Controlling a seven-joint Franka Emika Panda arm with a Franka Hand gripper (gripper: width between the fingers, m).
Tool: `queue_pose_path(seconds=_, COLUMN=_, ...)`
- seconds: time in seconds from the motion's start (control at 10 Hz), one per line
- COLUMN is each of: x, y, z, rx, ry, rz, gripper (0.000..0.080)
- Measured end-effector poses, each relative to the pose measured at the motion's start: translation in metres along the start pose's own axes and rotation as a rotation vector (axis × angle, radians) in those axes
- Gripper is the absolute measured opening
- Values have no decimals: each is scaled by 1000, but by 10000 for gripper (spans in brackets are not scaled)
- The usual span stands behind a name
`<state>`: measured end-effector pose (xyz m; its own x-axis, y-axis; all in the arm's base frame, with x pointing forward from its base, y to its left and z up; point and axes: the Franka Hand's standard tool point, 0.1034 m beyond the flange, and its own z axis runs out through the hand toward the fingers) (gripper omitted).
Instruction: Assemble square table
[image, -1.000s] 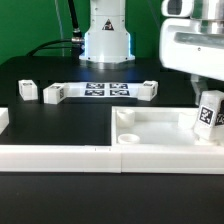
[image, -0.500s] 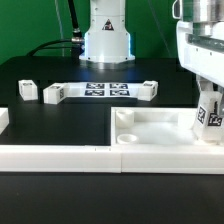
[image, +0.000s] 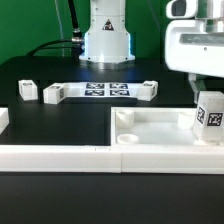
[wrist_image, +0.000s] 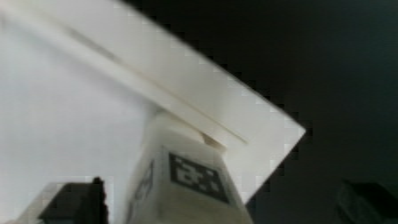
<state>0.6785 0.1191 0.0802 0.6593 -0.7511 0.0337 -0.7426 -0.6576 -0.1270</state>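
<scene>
The square table top (image: 150, 128), a white tray with a raised rim, lies at the front of the exterior view's right. One white tagged leg (image: 208, 116) stands upright in its near right corner. My gripper (image: 205, 92) is directly above the leg with its fingers down around the leg's top. In the wrist view the leg (wrist_image: 192, 175) stands between the dark fingers (wrist_image: 71, 203), with a light gap between finger and leg, so the jaws stand open around it. Three more leg blocks (image: 24, 89) (image: 53, 93) (image: 148, 88) lie on the black table.
The marker board (image: 100, 90) lies flat between two of the loose legs. The robot's white base (image: 105, 40) stands behind it. A long white rail (image: 60, 155) runs along the front, with a white block (image: 3, 120) at the left edge.
The leg leaned a second ago and now stands upright. My gripper has opened and is still above the leg.
</scene>
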Motion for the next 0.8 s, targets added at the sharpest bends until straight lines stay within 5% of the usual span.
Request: queue_pose_path(seconds=0.8, x=17, y=6, z=-4, rx=-49, ry=32, rz=-937, gripper=649)
